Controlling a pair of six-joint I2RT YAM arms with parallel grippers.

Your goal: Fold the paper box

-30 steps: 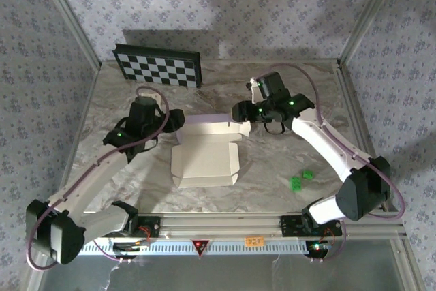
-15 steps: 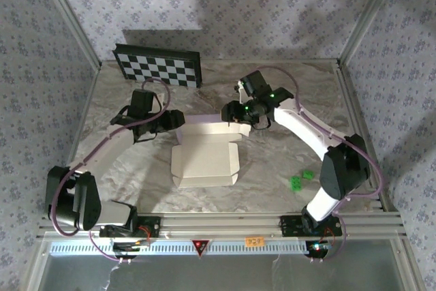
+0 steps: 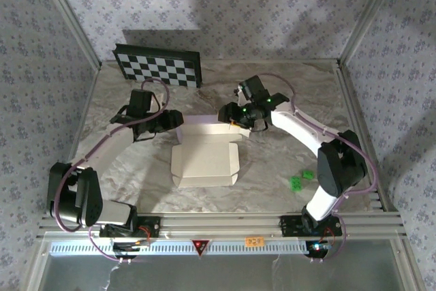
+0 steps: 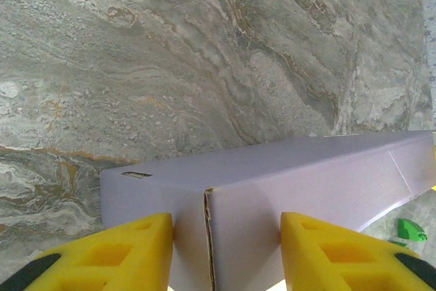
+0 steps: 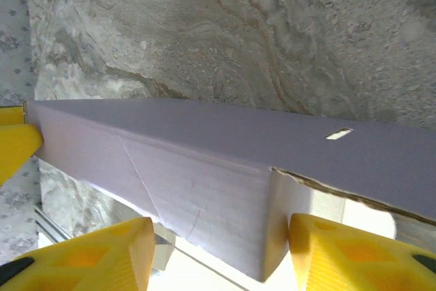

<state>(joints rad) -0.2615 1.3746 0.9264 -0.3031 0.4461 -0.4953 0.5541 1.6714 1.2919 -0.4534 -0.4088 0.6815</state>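
1. I'm watching the paper box (image 3: 204, 158) lie partly folded on the marbled table (image 3: 286, 86), on the arm-base side of the checkerboard panel (image 3: 158, 66) and just past its right end. The box's long lavender wall stands up along the edge that faces the panel.
2. The left gripper (image 3: 176, 119) sits at the wall's left end, below the panel's right half as the overhead camera sees it.
3. On its wrist camera the left gripper (image 4: 226, 219) has its yellow fingers (image 4: 129, 250) parted, one on each side of a vertical corner of the box (image 4: 306, 168). I cannot tell whether they are clamped on the cardboard or merely astride it. A narrow slot (image 4: 136, 174) shows in the wall's top face.
4. The right gripper (image 3: 225, 112) is at the wall's other end, farther right of the panel than the left one.
5. Its wrist camera shows the right gripper (image 5: 219, 226) with fingers (image 5: 340, 253) likewise parted around the box's (image 5: 170, 134) corner, the right-hand finger touching the end face. I cannot tell whether the cardboard is gripped.
6. Small green pieces (image 3: 300, 179) lie well away from the panel, out to the right and towards the arm bases, apart from the box.
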